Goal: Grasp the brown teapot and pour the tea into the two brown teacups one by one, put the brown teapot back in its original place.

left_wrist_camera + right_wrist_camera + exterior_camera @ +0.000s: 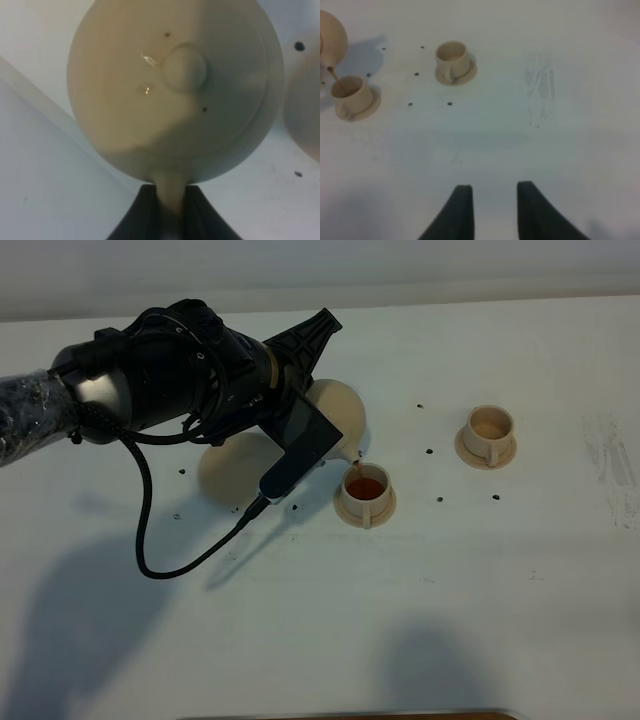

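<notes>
My left gripper [170, 212] is shut on the loop handle of the brown teapot [175, 90], whose knobbed lid faces the wrist camera. In the high view the teapot [340, 408] is tilted, spout down, over the nearer brown teacup [365, 490]. A thin stream of tea runs into that cup, which holds reddish tea. The second teacup [488, 433] stands on its saucer further right and looks empty. The teapot's wide saucer [235, 472] lies bare under my left arm. My right gripper [492, 210] is open and empty, well away from both cups [452, 60] [350, 95].
Several small dark specks [430, 451] dot the white table around the cups. A faint grey smudge [605, 445] marks the table at the right. My left arm's cable [150, 530] hangs over the table to the left of the saucer.
</notes>
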Available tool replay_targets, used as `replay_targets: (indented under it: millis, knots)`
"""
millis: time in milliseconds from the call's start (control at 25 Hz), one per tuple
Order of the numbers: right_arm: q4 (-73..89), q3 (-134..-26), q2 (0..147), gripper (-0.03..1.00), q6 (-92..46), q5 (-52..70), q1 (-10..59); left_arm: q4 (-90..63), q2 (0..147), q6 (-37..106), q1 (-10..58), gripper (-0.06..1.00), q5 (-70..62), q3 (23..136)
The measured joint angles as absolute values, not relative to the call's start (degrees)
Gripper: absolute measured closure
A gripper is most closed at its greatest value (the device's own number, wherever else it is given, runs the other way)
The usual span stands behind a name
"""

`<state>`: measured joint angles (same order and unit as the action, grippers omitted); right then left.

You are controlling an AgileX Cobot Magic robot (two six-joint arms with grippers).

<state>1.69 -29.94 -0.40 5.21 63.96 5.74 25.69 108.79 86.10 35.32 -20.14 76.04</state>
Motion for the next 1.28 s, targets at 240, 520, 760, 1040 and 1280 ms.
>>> replay_targets:
  millis: [240, 520, 760, 1040, 1280]
  knots:
    - [1.69, -29.94, -0.4, 0.73, 5.26, 63.96, 5.74, 25.8, 108.79, 86.1, 35.32, 0.86, -19.97, 76.04]
    - [1.69, -29.94, -0.4, 0.73, 5.26, 63.96, 5.74, 25.92, 108.79, 86.1, 35.32, 0.86, -19.56, 76.04]
    - [1.69, -29.94, -0.4, 0.73, 5.26, 63.96, 5.74, 25.92, 108.79, 86.1, 35.32, 0.86, -19.09, 76.04]
    - [1.69, -29.94, -0.4, 0.73, 5.18, 63.96, 5.74, 25.96, 108.79, 86.2, 35.32, 0.86, -18.74, 76.04]
    - [1.69, -29.94, -0.4, 0.73, 5.18, 63.96, 5.74, 26.07, 108.79, 86.17, 35.32, 0.86, -18.7, 76.04]
